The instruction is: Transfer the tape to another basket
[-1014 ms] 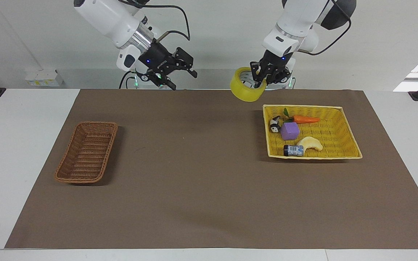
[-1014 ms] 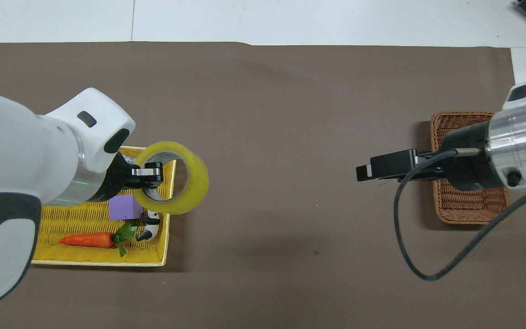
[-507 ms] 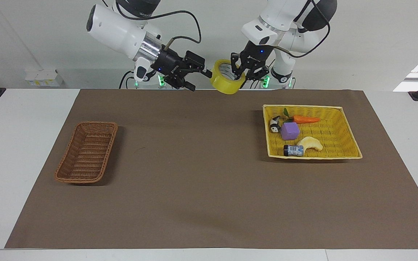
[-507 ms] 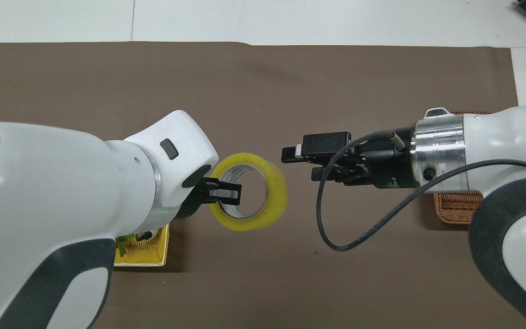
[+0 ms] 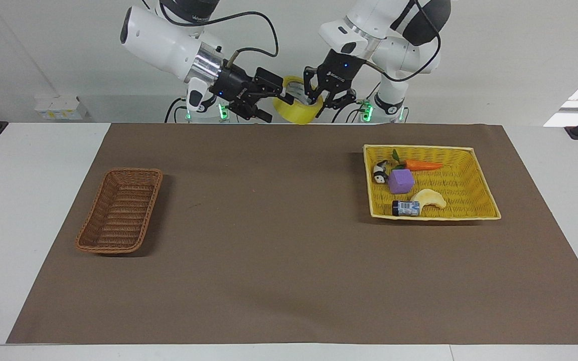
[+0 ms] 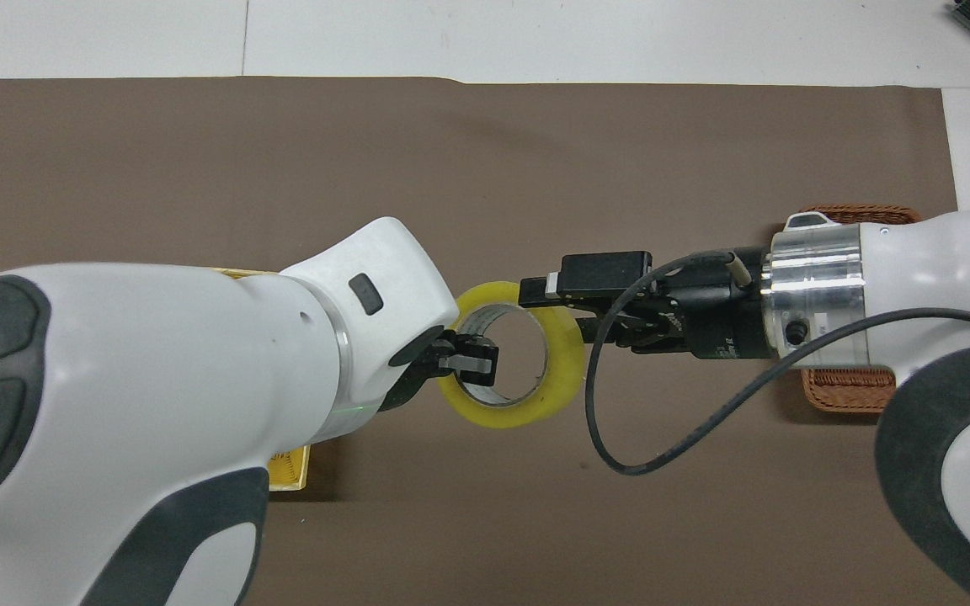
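A hand-over in mid-air is the step in hand. The left gripper (image 5: 313,98) is holding the wide roll of translucent yellow packing tape (image 5: 296,112) with its jaws clenched through the roll's wall, one finger inside the grey-white core and one outside. The roll is hanging well above the brown mat (image 5: 289,260), well in from the worktop's edge nearest the robots, about midway between its two ends.

The right gripper (image 5: 280,96) is reaching in from its own side with jaws spread wide and is straddling the roll's rim across from the left grip. In the overhead view its upper finger is lying over the rim; whether it is touching I cannot tell.

The narrow brown woven wicker basket (image 5: 121,210) is sitting empty near the right arm's end of the mat. The bright yellow woven tray-basket (image 5: 474,206) is sitting toward the left arm's end.

The next move, as I judge it, calls for the right jaws to pinch the wall firmly before the left ones let go, or the roll could drop. Then the right arm would be carrying it over the wicker basket.
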Robot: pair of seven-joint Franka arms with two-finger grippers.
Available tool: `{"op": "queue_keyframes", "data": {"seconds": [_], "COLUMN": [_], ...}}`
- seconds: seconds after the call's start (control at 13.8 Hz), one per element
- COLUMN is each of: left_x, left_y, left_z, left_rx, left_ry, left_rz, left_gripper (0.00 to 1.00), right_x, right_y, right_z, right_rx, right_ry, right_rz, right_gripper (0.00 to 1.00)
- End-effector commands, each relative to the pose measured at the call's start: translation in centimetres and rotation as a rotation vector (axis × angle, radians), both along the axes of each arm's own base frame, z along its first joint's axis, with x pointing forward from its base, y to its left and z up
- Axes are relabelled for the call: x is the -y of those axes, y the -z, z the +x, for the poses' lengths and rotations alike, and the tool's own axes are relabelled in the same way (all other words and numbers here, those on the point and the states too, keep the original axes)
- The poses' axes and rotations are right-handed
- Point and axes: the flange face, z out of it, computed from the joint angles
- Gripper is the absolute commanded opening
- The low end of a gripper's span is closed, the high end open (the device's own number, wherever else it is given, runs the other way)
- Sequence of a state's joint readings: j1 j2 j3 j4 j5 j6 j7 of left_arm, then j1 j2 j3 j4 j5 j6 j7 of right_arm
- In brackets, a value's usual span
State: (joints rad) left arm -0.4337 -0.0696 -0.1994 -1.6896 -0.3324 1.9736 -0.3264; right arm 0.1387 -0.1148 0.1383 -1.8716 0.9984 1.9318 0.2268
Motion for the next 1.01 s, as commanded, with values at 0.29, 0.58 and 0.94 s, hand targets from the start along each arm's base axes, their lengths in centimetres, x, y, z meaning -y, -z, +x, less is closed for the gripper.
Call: {"op": "queue_keyframes", "data": {"seconds": [0.29, 0.58, 0.94], "left_x": [1.3, 1.0, 0.0], "left_y": [-0.5, 0.1, -0.9], "left_z": [-0.1, 0.0, 0.2], "left_rx": [-0.042, -0.06, -0.057], "left_ry": [-0.186, -0.196, -0.267], "left_rz": [-0.09, -0.077, -0.107], "left_gripper": [0.0, 0.0, 1.0], "right_x": [0.6, 1.2, 3.9], "right_y": [0.3, 0.2, -0.1], "right_z": [-1.7, -1.7, -0.7], "right_rx": [-0.012, -0.032, -0.036], "right_ry": [-0.087, -0.081, -0.033], "right_rz": [-0.065, -0.065, -0.077], "right_gripper": [0.35, 0.0, 0.0]}}
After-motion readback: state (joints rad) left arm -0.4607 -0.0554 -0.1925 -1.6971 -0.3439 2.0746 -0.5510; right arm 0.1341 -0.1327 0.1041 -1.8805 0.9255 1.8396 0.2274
